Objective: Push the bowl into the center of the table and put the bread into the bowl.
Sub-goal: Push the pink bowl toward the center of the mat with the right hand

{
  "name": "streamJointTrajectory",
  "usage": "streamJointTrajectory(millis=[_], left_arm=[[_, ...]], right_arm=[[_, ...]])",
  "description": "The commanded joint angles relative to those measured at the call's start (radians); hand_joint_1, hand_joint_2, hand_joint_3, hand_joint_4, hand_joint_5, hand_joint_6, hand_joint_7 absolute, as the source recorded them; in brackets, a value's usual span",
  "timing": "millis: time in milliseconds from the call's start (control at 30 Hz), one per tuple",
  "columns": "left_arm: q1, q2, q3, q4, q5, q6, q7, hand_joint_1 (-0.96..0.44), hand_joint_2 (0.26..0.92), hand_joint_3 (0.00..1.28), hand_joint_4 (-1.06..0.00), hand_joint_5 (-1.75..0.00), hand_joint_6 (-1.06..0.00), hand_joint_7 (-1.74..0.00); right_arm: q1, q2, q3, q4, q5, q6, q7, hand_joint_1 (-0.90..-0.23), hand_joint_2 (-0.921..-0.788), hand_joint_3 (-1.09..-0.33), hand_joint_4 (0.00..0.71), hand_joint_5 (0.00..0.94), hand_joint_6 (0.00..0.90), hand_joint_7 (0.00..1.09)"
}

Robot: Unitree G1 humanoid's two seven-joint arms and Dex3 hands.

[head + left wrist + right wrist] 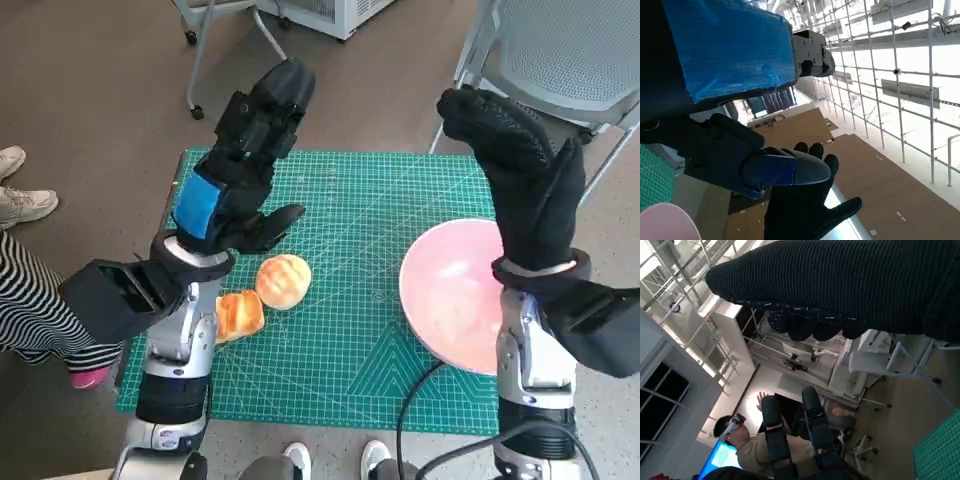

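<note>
Bread (283, 280) sits on the left half of the green cutting mat (350, 330), a round golden bun, and a second, lumpier bread piece (239, 315) lies just beside it on its near-left, the two touching or nearly so. From the head view I see my left hand (245, 165) raised above them, blue tape over its back, fingers spread apart and holding nothing; it is up off the mat, not touching either piece. My left wrist view agrees: the taped back fills the frame and the black fingers (760, 160) are spread open, holding nothing.

On the right side of the mat the pink bowl (450, 290) rests with its right rim reaching the table's right edge, well off centre and well apart from the bread. My right hand (525, 185), in the black knitted glove, stands upright over the bowl's far-right rim, fingers extended and apart, gripping nothing. I cannot tell whether the glove touches the bowl.

Beyond the table on the far right is a grey mesh chair (560, 60). At the left edge a person's striped sleeve or trouser leg (25, 300) and white shoes (20, 195) show. My right wrist view catches a person wearing a headset (737, 432) by a blue screen.
</note>
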State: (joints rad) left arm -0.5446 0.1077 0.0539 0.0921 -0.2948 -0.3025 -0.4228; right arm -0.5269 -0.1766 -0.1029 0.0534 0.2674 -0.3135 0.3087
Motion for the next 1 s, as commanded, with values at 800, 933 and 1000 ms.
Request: streamJointTrajectory(millis=[800,933,1000], left_arm=[[0.002,-0.012,0.005,0.031,0.008,-0.038,-0.001,-0.68,0.921,0.34,-0.04,0.0,0.0,-0.37],[0.002,-0.009,0.006,0.029,0.005,-0.039,-0.004,-0.67,0.921,0.35,-0.04,0.0,0.0,-0.36],[0.0,-0.008,0.009,0.039,0.003,-0.044,-0.008,-0.67,0.921,0.35,-0.04,0.0,0.0,-0.36]], right_arm=[[0.066,-0.159,-0.272,0.373,-0.036,-0.169,-0.084,-0.662,-0.921,-0.727,0.111,0.0,-0.001,0.49],[0.083,-0.171,-0.291,0.448,-0.041,-0.195,-0.107,-0.662,-0.921,-0.743,0.104,0.0,-0.001,0.46],[0.091,-0.178,-0.302,0.492,-0.04,-0.207,-0.111,-0.662,-0.921,-0.748,0.102,0.0,-0.001,0.47]])
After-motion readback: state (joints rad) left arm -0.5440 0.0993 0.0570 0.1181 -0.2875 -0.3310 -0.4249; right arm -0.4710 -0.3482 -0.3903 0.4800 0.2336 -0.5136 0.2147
